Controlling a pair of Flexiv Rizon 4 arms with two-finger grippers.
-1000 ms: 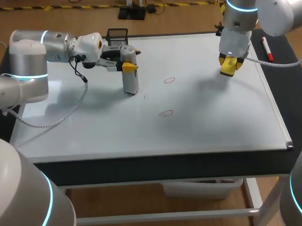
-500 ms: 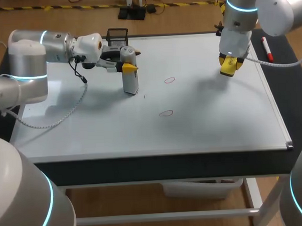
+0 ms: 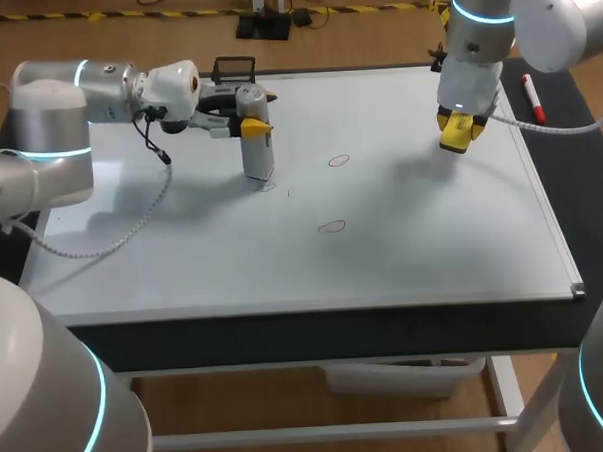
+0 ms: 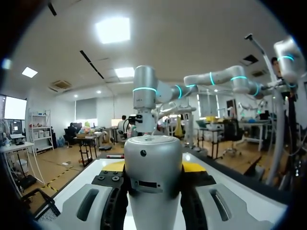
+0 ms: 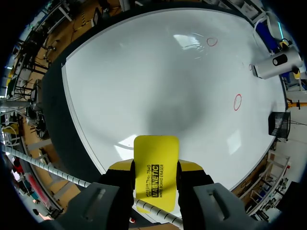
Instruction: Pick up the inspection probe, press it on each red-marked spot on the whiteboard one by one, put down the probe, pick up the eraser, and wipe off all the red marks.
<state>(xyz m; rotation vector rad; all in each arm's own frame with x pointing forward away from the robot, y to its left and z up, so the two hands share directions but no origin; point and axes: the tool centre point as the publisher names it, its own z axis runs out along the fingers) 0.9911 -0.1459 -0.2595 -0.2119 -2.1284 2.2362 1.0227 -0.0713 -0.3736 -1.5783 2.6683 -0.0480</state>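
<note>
Silver-grey on the left: the inspection probe (image 3: 259, 158) stands upright over the far left part of the whiteboard (image 3: 413, 251). The left gripper (image 3: 255, 127) has it pinched just below its domed top, a yellow tip on each side. So the pickup is done. The probe's foot is down at the board, but I cannot tell whether it touches. It sits at a third red mark, left of the other two.

Moving right, the far red ring (image 3: 339, 160) and the near red ring (image 3: 332, 226) both show whole and unwiped. Nothing here says whether either has been pressed.

Further right, over the far right of the board, the right gripper (image 3: 458, 129) hangs with the yellow eraser (image 3: 457, 137) clamped between its fingers. That means the eraser is in hand while the probe is not yet put down. Past the board's right edge lies a red marker (image 3: 533, 94). By my reading, what is left is any pressing not yet done, setting the probe down, and all the wiping.

The head and right wrist views show how the probe stands relative to the rings across the whole board. The left wrist view shows that grip close up, fingers against both flanks of the probe, but no ring at all. The right wrist view shows the eraser squeezed from two sides and raised off the board, with three rings and the probe ahead of it.
</note>
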